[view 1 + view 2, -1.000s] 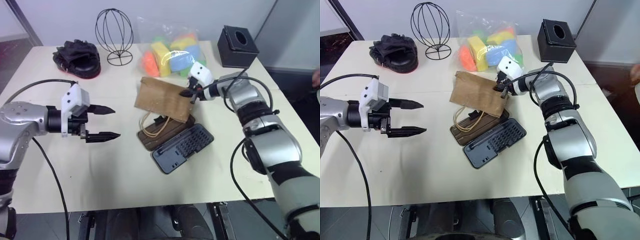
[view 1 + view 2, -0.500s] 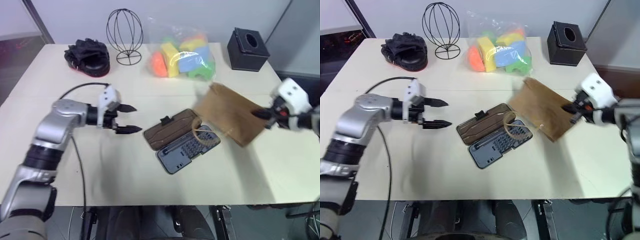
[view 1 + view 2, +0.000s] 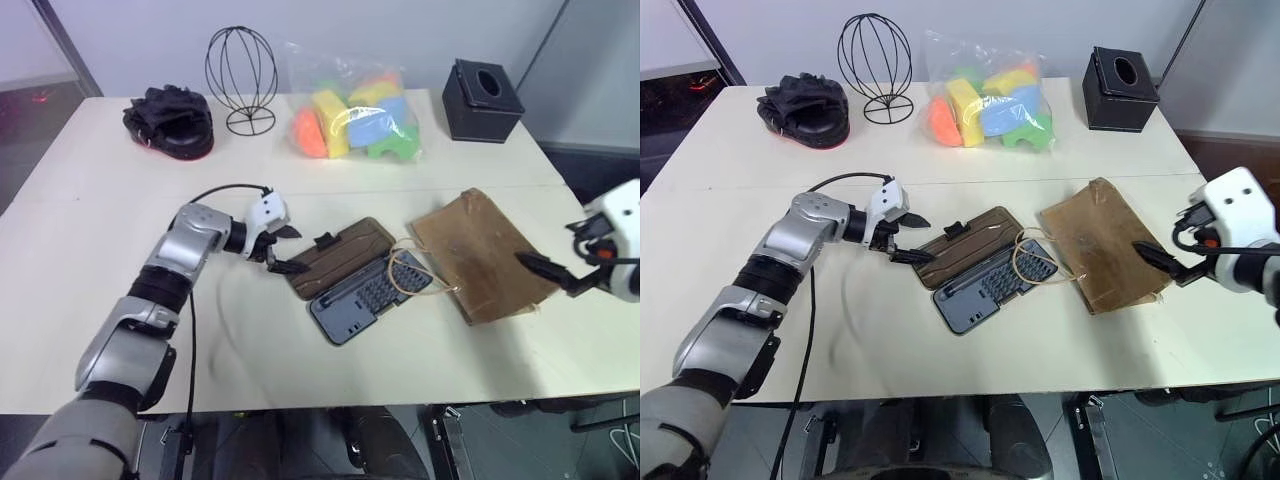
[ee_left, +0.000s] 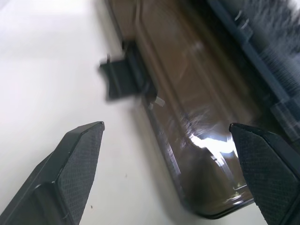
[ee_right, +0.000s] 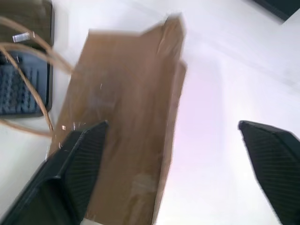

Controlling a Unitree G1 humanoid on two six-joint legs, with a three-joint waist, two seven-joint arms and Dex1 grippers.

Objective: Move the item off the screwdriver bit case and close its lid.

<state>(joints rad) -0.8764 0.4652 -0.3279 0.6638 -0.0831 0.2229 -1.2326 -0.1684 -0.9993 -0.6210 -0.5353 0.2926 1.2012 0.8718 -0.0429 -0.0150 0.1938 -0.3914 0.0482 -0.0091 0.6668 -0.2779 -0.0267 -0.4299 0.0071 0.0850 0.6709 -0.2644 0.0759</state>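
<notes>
The paper bag (image 3: pixel 1102 243) is flat, brown and creased. It lies on the tabletop (image 3: pixel 940 400) at the right of the frame, beside the screwdriver bit case (image 3: pixel 992 284). Its thin tan handles (image 3: pixel 1032 262) loop over the right end of the grey-blue tray full of small bits. The smoky-brown lid (image 3: pixel 962 248) lies open flat next to the tray, with its black latch tab (image 3: pixel 953 229) at the upper edge.

A second ago the bag stood over the case, pinched in the right gripper (image 3: pixel 1160 262). Now the bag is off to the right, and that gripper is wide open and holds nothing. The left gripper (image 3: pixel 908 238) has come in from the left. It is wide open too, with its fingers (image 4: pixel 79 159) at the lid's left end, gripping nothing.
</notes>
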